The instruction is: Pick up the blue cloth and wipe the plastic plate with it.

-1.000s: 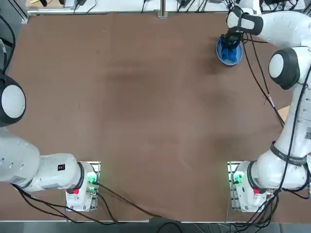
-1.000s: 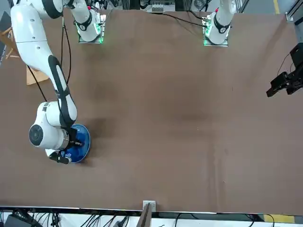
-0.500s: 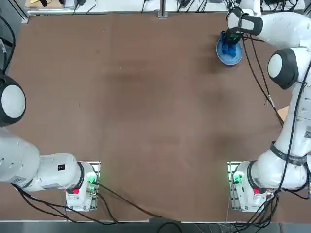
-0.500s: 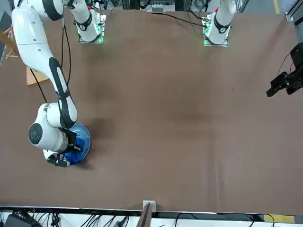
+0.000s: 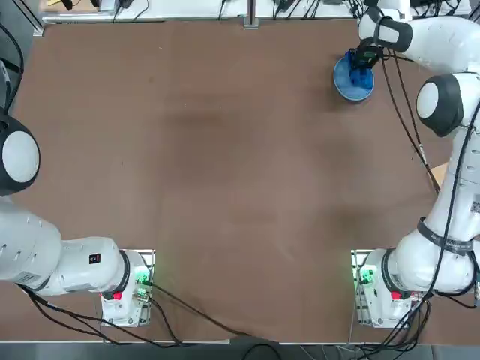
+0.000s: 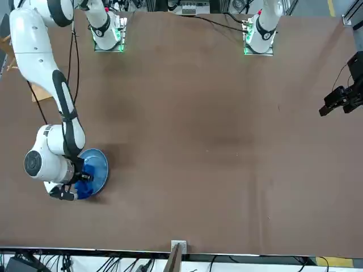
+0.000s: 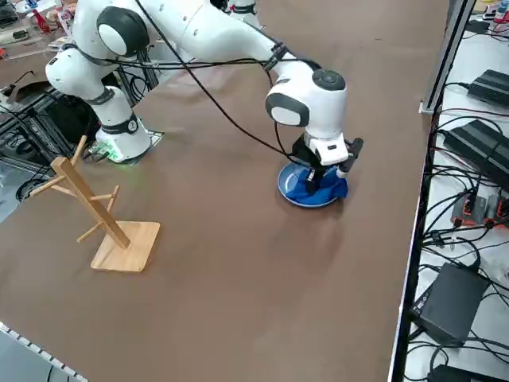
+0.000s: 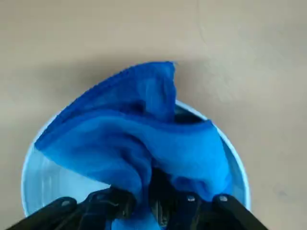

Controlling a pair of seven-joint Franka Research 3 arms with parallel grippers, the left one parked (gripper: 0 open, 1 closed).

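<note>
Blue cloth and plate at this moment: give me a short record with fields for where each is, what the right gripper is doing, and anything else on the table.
plate: plastic plate, light blue, at the table's far edge on the robot's right
cloth: blue cloth draped over the plate, one corner hanging past the rim
gripper: right gripper shut on the cloth, above the plate, pointing down
task stage: cloth held against the plate, wiping under way
other: wooden rack standing near the right arm's base
</note>
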